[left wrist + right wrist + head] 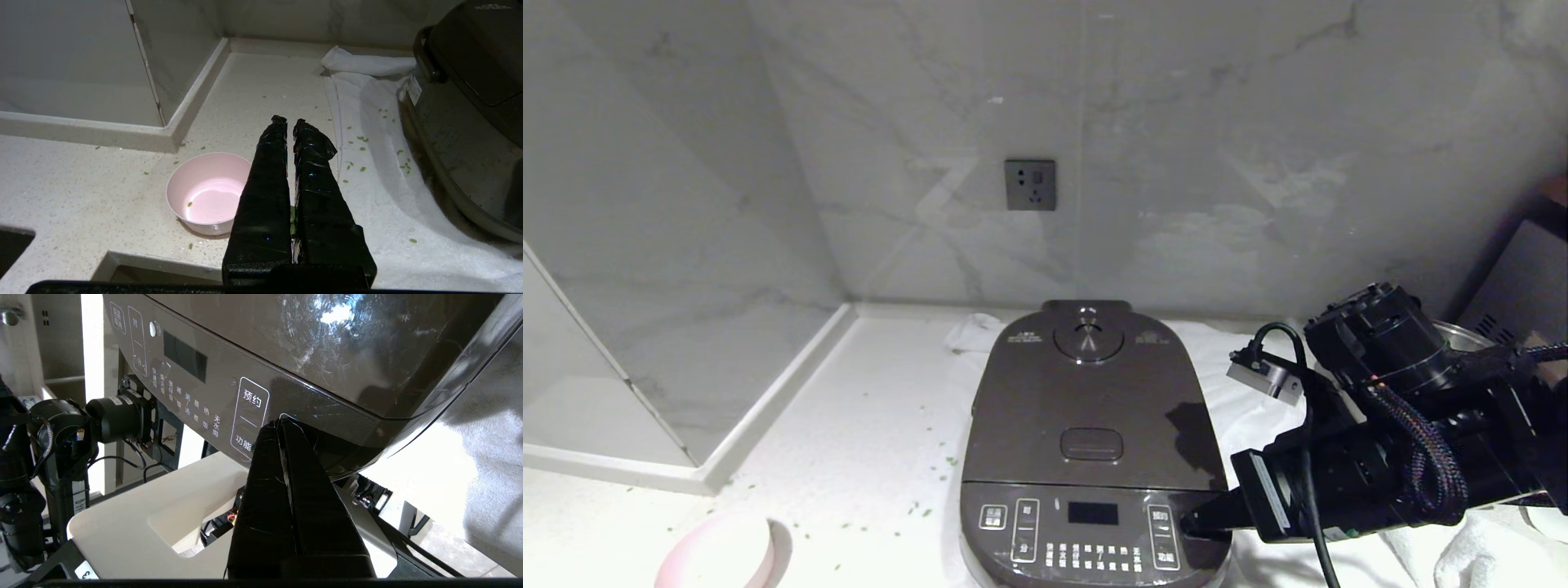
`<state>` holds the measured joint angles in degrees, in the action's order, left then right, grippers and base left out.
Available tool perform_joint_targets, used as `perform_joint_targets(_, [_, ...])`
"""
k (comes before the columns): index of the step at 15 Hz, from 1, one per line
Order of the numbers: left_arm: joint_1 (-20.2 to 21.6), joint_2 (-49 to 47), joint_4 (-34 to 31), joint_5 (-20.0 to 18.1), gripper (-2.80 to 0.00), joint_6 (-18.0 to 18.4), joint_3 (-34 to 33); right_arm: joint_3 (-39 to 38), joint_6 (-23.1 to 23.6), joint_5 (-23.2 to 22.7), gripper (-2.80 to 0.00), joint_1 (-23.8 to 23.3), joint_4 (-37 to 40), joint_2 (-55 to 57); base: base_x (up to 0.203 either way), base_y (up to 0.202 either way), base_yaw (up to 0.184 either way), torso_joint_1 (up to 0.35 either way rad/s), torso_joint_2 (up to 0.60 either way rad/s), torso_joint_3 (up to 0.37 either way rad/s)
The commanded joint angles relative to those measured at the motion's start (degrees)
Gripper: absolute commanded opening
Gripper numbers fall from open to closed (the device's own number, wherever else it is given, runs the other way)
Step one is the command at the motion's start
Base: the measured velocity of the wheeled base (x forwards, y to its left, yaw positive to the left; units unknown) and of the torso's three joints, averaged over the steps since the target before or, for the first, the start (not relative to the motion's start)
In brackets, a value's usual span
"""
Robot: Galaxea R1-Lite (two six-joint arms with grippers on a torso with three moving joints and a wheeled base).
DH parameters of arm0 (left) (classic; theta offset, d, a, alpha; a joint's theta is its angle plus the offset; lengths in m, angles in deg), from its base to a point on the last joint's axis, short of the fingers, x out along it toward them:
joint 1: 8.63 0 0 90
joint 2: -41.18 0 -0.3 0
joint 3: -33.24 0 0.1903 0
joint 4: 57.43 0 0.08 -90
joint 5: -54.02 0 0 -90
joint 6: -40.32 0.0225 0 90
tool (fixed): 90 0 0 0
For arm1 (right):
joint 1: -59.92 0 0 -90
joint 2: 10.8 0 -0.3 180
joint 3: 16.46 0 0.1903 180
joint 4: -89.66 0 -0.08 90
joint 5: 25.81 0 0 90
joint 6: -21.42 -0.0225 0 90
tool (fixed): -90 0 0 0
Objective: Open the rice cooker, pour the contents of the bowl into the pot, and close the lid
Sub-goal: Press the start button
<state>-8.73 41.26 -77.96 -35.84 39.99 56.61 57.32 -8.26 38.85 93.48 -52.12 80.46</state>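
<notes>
Jaws clenched empty, right gripper (1194,523) slants down, tips at rice cooker (1092,445) front panel.

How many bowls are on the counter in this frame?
1. The pink bowl sits on the counter's front left, left of the rice cooker, off the white towel. Others could lie outside the views.

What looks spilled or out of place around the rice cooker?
Small green bits lie scattered on the counter and the white towel left of the rice cooker. The pink bowl is nearly empty.
</notes>
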Motion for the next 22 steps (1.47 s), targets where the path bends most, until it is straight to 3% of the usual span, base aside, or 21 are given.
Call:
perform_joint_targets(1, [0.0, 0.0, 0.0, 0.0, -2.80, 0.0, -0.8, -1.7, -0.1, -0.2, -2.80, 0.0, -1.0, 1.4, 0.000, 0.000, 0.000, 0.000, 0.00, 0.000])
perform_joint_targets(7, [0.0, 0.0, 0.1, 0.0, -2.80, 0.0, -0.8, -2.6, -0.1, -0.1, -2.80, 0.0, -3.6, 1.8, 0.000, 0.000, 0.000, 0.000, 0.00, 0.000])
perform_joint_targets(11, [0.0, 0.0, 0.1, 0.0, -2.80, 0.0, -0.8, 0.4, -1.4, 0.0, -2.80, 0.0, -3.1, -3.7, 0.000, 0.000, 0.000, 0.000, 0.00, 0.000])
perform_joint_targets(16, [0.0, 0.0, 0.1, 0.0, -2.80, 0.0, -0.8, 10.8, -3.0, -0.1, -2.80, 0.2, 8.0, -13.3, 0.000, 0.000, 0.000, 0.000, 0.00, 0.000])
perform_joint_targets(19, [0.0, 0.0, 0.1, 0.0, -2.80, 0.0, -0.8, 12.8, -3.2, 0.5, -2.80, 0.1, 9.9, -17.3, 0.000, 0.000, 0.000, 0.000, 0.00, 0.000])
perform_joint_targets(20, [0.0, 0.0, 0.0, 0.0, -2.80, 0.0, -0.8, 12.9, -3.2, 1.2, -2.80, 0.1, 10.0, -19.0, 0.000, 0.000, 0.000, 0.000, 0.00, 0.000])
perform_joint_targets(22, [0.0, 0.0, 0.1, 0.0, -2.80, 0.0, -0.8, 13.3, -2.0, 8.2, -2.80, 0.1, 10.0, -21.4, 0.000, 0.000, 0.000, 0.000, 0.00, 0.000])
